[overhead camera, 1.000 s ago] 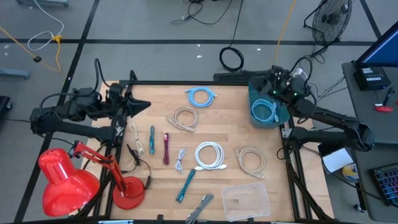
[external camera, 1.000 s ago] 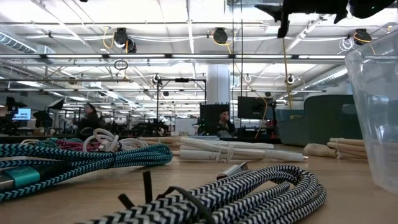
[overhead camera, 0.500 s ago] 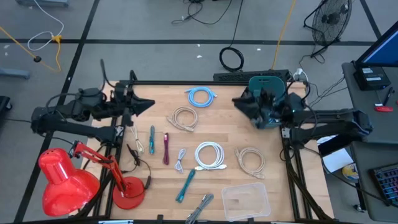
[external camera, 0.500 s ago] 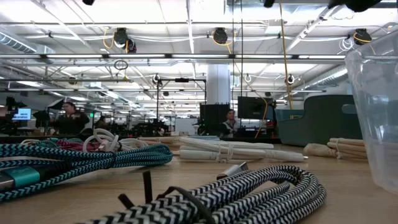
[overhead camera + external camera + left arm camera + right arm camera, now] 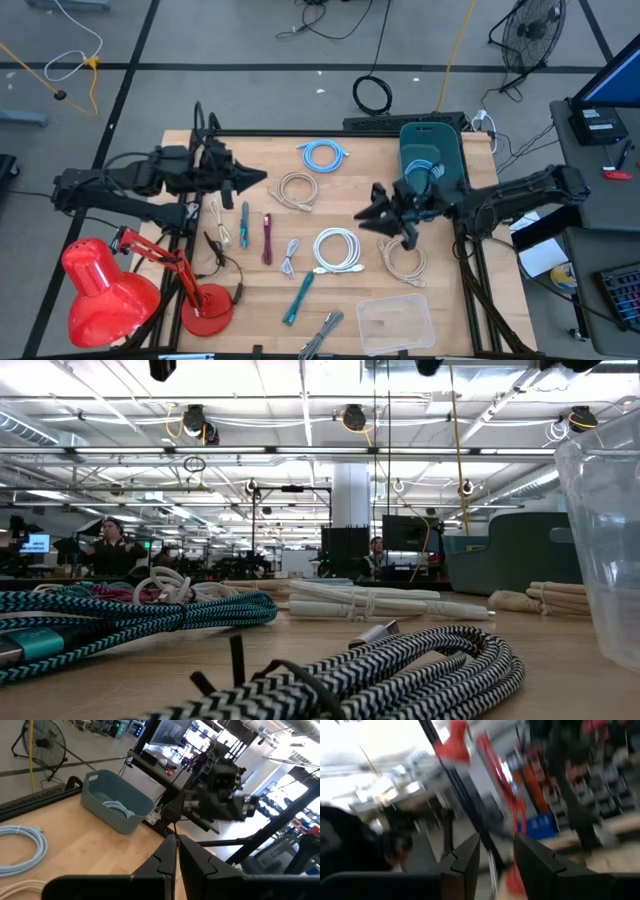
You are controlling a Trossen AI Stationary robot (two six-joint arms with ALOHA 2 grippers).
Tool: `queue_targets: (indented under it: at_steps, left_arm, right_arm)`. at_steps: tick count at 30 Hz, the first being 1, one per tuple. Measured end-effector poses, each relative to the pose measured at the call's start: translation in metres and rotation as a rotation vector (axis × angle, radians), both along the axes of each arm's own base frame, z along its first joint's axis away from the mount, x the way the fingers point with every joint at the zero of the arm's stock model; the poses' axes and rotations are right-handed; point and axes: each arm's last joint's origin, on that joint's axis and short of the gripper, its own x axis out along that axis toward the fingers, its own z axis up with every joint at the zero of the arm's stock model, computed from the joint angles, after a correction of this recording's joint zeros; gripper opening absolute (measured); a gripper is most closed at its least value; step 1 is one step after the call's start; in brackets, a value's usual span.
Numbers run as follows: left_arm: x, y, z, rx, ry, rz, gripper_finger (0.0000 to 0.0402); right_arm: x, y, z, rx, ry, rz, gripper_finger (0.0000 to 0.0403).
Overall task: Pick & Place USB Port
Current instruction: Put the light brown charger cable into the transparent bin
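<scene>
Several coiled and straight USB cables lie flat on the wooden table: a light blue coil, a beige coil, a white coil, another beige coil and short cables at the left. A teal bin at the far right holds a light blue cable. My left gripper is shut and hangs above the table's left part, holding nothing. My right gripper is open and hangs above the table between the white coil and the bin, holding nothing.
A red desk lamp stands at the near left corner. A clear plastic container sits at the near edge, with a black-and-white braided cable and a teal braided cable beside it. People move in the room beyond the table.
My right gripper has swung from above the teal bin toward the table's middle and near side, sinking a little, still open and holding nothing. My left gripper has moved a short way toward the table's right edge, still shut.
</scene>
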Motion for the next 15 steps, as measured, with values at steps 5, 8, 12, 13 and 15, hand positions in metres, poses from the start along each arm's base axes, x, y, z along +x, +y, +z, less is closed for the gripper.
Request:
queue_targets:
  at_steps: [5,8,12,13,15]
  left_arm:
    - [0.003,0.000,-0.002,-0.026,0.008,-0.007,0.0021]
    - [0.003,-0.001,-0.002,-0.042,0.012,-0.026,0.0021]
    - [0.008,-0.007,-0.006,-0.110,0.038,-0.112,0.0021]
    - [0.011,-0.010,-0.008,-0.131,0.052,-0.152,0.0021]
    - [0.018,-0.018,-0.013,-0.170,0.081,-0.224,0.0021]
  right_arm:
    - [0.000,0.010,-0.021,0.000,0.232,0.040,0.0114]
    - [-0.002,0.014,-0.030,-0.015,0.321,0.056,0.0114]
    - [-0.004,0.021,-0.034,-0.027,0.358,0.090,0.0114]
    - [-0.005,0.024,-0.034,-0.030,0.362,0.101,0.0114]
    - [-0.007,0.029,-0.034,-0.038,0.367,0.125,0.0114]
